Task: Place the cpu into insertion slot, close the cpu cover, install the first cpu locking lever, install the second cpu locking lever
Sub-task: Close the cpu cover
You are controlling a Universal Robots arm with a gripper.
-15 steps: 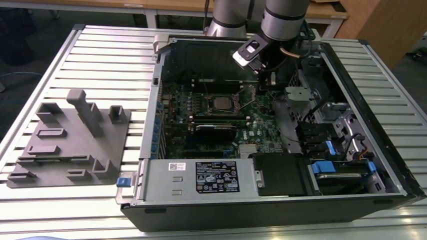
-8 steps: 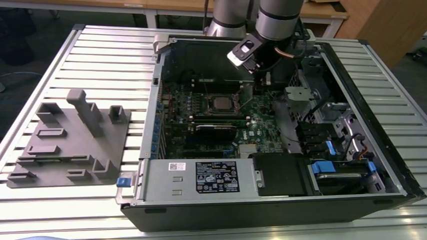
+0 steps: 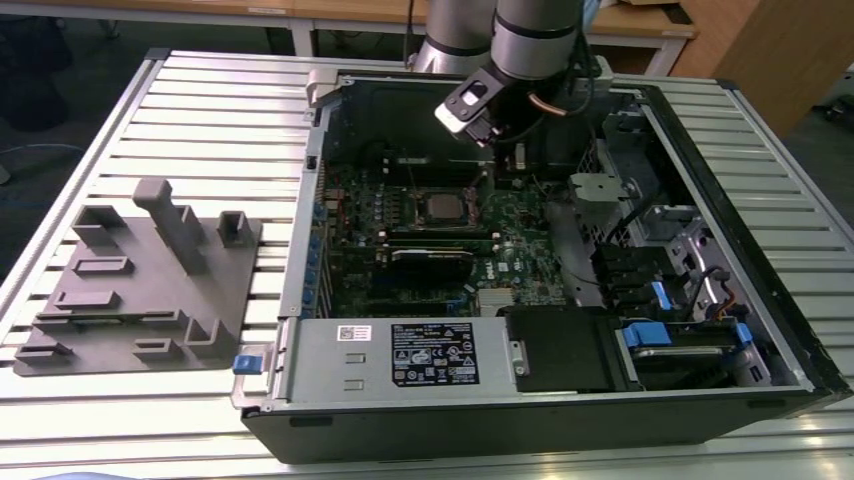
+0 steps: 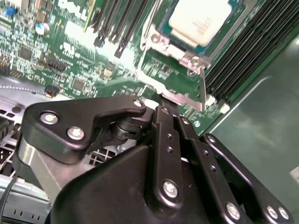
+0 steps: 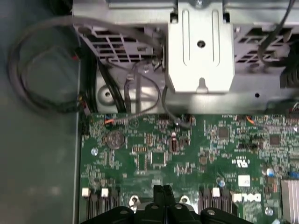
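In the open computer case (image 3: 534, 425), on its green circuit board (image 5: 210, 154), the cpu (image 4: 201, 18) lies in the insertion slot (image 3: 416, 207) with the cpu cover (image 4: 159, 39) apparently still raised beside it. The gripper (image 4: 162, 103), fingers pressed together on nothing, seems to touch the raised silvery cpu cover (image 4: 182, 99) beside the slot, so closing it looks like the step in hand. That likely calls for a steady push without slipping off.

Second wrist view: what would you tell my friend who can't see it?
The black pincer, shut, hangs close to the silver cpu cover. The grey cpu lies beside that raised cover, on the green circuit board.
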